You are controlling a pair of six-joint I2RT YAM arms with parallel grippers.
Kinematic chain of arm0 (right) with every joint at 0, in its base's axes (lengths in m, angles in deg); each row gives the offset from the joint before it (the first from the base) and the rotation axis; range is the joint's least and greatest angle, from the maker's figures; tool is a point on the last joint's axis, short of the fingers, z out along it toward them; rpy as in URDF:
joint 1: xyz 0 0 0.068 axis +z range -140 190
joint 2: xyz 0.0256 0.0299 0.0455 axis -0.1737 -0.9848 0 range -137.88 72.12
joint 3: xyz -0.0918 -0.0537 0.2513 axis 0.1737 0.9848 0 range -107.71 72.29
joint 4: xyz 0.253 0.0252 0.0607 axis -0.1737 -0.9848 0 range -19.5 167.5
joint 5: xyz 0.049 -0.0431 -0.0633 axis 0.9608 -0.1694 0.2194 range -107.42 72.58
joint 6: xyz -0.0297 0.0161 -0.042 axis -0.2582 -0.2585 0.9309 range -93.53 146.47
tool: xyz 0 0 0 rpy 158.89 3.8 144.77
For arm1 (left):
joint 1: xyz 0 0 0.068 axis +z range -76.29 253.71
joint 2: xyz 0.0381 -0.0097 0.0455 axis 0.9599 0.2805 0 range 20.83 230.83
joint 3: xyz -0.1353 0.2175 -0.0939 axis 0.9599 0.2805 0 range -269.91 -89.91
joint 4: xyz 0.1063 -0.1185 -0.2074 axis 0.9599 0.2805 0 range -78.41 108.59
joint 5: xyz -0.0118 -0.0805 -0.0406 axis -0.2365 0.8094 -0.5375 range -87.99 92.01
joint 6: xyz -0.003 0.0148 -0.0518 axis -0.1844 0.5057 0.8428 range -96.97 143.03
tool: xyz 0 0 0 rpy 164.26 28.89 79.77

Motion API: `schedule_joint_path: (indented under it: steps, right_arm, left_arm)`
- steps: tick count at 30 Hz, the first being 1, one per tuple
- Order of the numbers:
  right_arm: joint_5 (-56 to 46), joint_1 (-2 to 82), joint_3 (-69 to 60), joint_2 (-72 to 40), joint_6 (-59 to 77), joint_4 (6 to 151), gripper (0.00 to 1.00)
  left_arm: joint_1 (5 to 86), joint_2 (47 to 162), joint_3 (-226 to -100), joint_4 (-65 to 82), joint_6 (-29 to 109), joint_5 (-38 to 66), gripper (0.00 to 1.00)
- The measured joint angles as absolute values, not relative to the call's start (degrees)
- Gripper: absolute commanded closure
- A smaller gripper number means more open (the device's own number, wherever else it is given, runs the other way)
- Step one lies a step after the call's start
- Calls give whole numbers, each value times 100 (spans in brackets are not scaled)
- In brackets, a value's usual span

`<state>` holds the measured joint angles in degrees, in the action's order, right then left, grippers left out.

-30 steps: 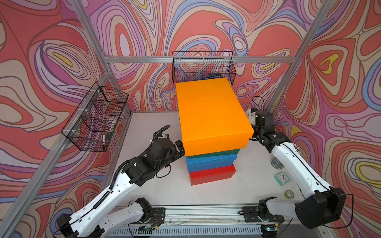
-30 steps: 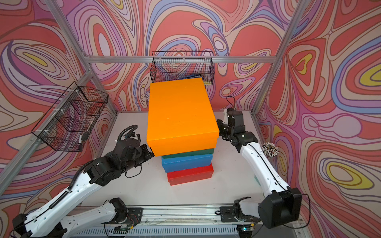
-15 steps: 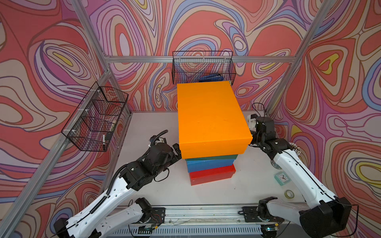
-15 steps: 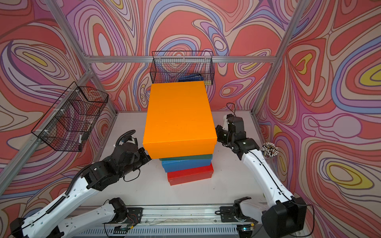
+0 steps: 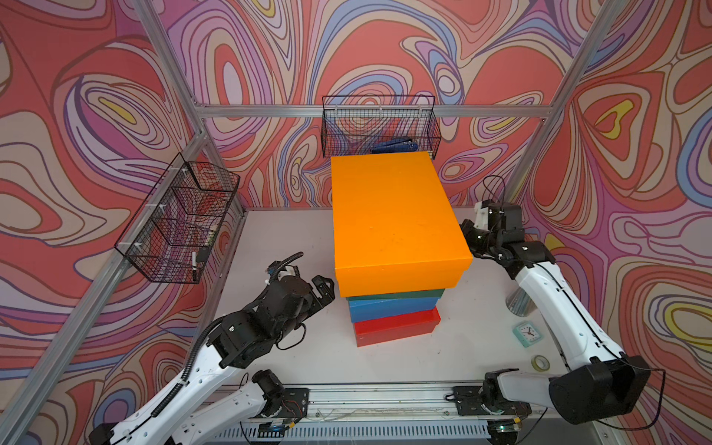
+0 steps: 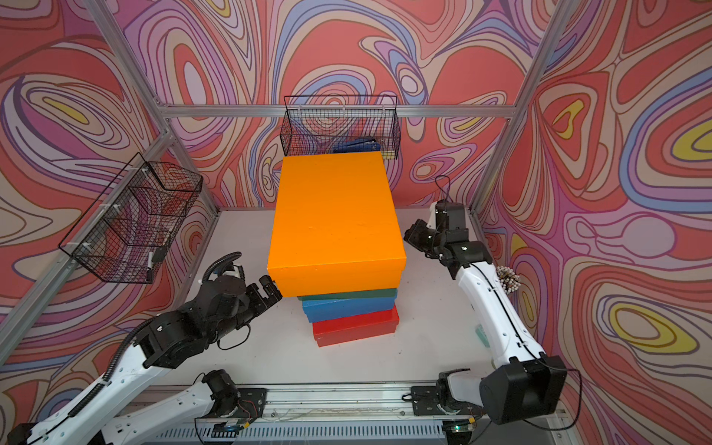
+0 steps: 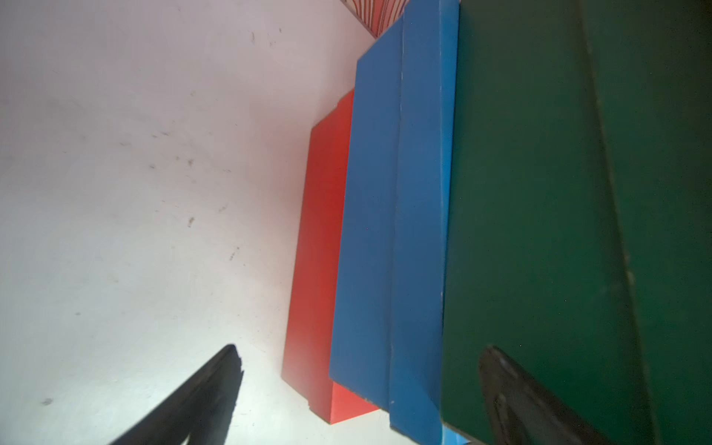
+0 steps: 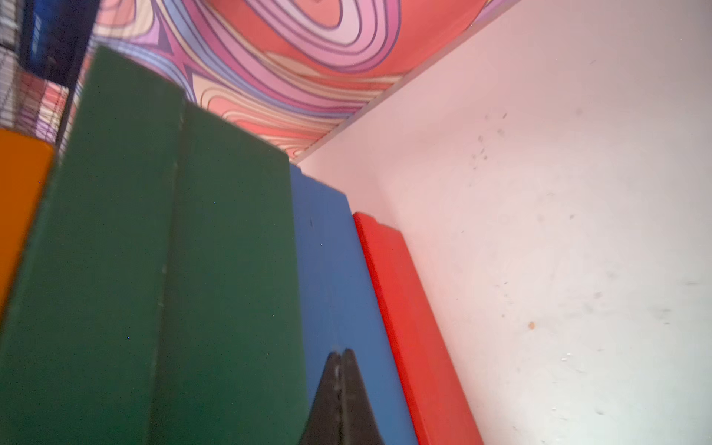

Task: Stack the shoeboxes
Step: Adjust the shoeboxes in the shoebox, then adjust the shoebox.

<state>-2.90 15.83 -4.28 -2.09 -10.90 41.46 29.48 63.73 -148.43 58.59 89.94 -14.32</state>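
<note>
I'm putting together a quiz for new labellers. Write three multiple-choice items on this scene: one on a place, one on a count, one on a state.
1. Where is the orange lidded cardboard shoebox?
A. on top of the stack
B. at its bottom
C. in its middle

2. How many shoeboxes form the stack?
A. two
B. three
C. four

3. What state is the right tool in?
A. wide open
B. shut on nothing
C. shut on the orange shoebox

Answers:
1 A, its lid tops the pile in both top views.
2 C, beneath it lie the dark green cardboard shoebox, the blue cardboard shoebox and the red cardboard shoebox.
3 B, the right wrist view shows its fingers pressed together, empty.
</note>
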Motion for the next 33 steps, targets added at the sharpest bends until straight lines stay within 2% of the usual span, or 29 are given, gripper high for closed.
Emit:
schedule_joint_path:
  steps: [4,9,17,27,33]
  right_arm:
    - [-334,1454,-992,-67,-819,3976,100]
    - [366,1473,-1235,202,-768,4208,100]
    - [1229,1965,-1235,215,-1039,4610,100]
    - [1120,2079,-1235,-17,-1221,4769,100]
    - [777,2085,-1250,-15,-1240,4702,100]
  left_arm:
    - [2950,6451,-16017,6231,8581,-1826,1]
    - [2948,7269,-17304,5977,7965,-1837,1]
    - [2968,8543,-17916,5730,7414,-1546,1]
    - [3523,9105,-18852,5730,7119,-1441,1]
    - [3844,9363,-18830,5632,7123,-1120,1]
